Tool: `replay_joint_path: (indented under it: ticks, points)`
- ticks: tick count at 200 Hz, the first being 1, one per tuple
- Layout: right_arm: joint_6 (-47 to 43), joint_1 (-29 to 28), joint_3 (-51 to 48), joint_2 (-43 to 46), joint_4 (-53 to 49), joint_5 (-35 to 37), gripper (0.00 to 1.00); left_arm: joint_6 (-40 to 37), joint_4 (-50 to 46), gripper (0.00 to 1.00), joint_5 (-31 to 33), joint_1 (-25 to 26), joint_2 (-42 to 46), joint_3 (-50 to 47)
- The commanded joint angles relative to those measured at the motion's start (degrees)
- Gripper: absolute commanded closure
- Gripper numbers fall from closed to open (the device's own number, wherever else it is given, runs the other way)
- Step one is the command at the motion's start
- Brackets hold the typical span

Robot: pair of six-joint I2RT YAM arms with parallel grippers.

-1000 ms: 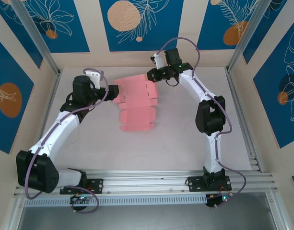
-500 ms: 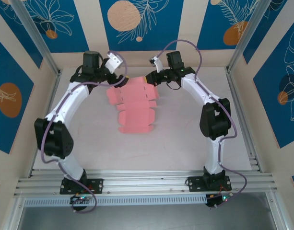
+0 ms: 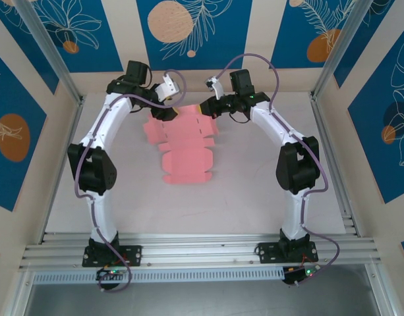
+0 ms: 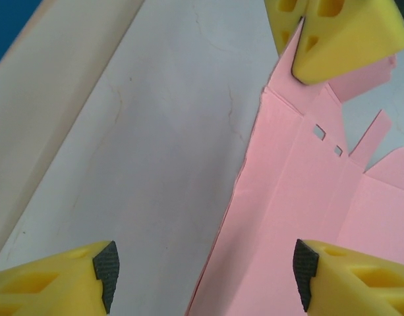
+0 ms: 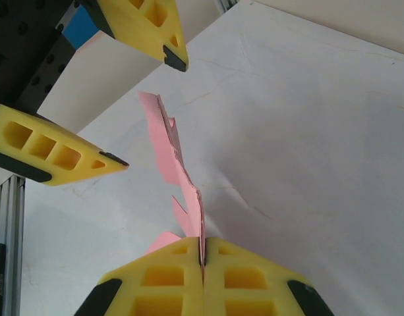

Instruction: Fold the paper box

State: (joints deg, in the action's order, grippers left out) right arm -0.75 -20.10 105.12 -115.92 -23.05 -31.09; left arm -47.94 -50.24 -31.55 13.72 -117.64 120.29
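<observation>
Pink paper box (image 3: 186, 161), blue leaf-patterned wall panels (image 3: 221, 56)

Pale, faintly cracked tabletop (image 3: 254, 178) carried one flat pink die-cut paper box sheet (image 3: 186, 163), lying toward its back.

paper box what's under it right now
Only the white table shows around the paper box, which lies only partly flat on it. The right end effector pinches its far edge. Anything beneath the flat part is covered.
</observation>
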Motion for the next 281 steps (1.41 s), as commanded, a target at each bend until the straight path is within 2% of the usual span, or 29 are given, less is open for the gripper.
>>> replay_joint_path:
  ticks: [1, 49, 70, 83, 113, 139, 186, 202, 228, 255, 281]
  points:
    - [-1.5, -0.3, -0.7, 2.9, 0.5, -1.6, 1.0, -4.4, -8.3, 0.29, -2.1, -0.5, -1.5, 2.5]
    - [-1.8, -0.3, -0.4, 3.0, 0.1, -1.8, 1.0, -5.3, -9.1, 0.4, 0.6, -0.5, -2.7, 2.4]
    - [-1.8, -0.3, -0.4, 3.0, -0.1, -1.6, 1.0, -4.8, -7.6, 0.52, 1.7, -0.4, -2.9, 2.4]
    - [-1.8, -0.3, -0.4, 2.9, -0.2, -1.4, 1.0, -4.5, -6.8, 0.66, 2.8, -0.1, -2.9, 2.5]
    - [-1.7, -0.3, -0.9, 3.2, -0.2, -0.8, 1.0, -4.5, -6.7, 0.88, 3.6, 0.4, -2.9, 2.4]
    - [-1.9, -0.3, -1.2, 3.4, -0.2, 0.4, 1.0, -4.8, -7.2, 1.0, 3.2, 0.9, -3.1, 2.3]
    - [-1.7, 0.4, -2.2, 3.6, -0.1, 1.5, 1.0, -5.3, -7.1, 1.0, 3.0, 2.1, -2.3, 2.3]
    - [-0.5, 0.7, -2.9, 3.7, -0.1, 2.9, 0.76, -5.0, -6.4, 1.0, 4.2, 3.0, -1.6, 1.7]
    - [2.9, 1.7, -5.5, 5.7, 1.5, 5.8, 0.56, -5.9, -1.4, 1.0, 8.8, 5.7, 1.1, -3.8]
    - [8.7, 4.0, -10.0, 10.2, 3.4, 8.6, 0.48, -6.6, 3.9, 1.0, 14.4, 8.5, 3.2, -10.0]
    - [16.6, 6.7, -12.6, 13.9, 0.4, 13.5, 0.48, -6.3, 10.0, 1.0, 19.5, 10.9, 5.3, -16.1]
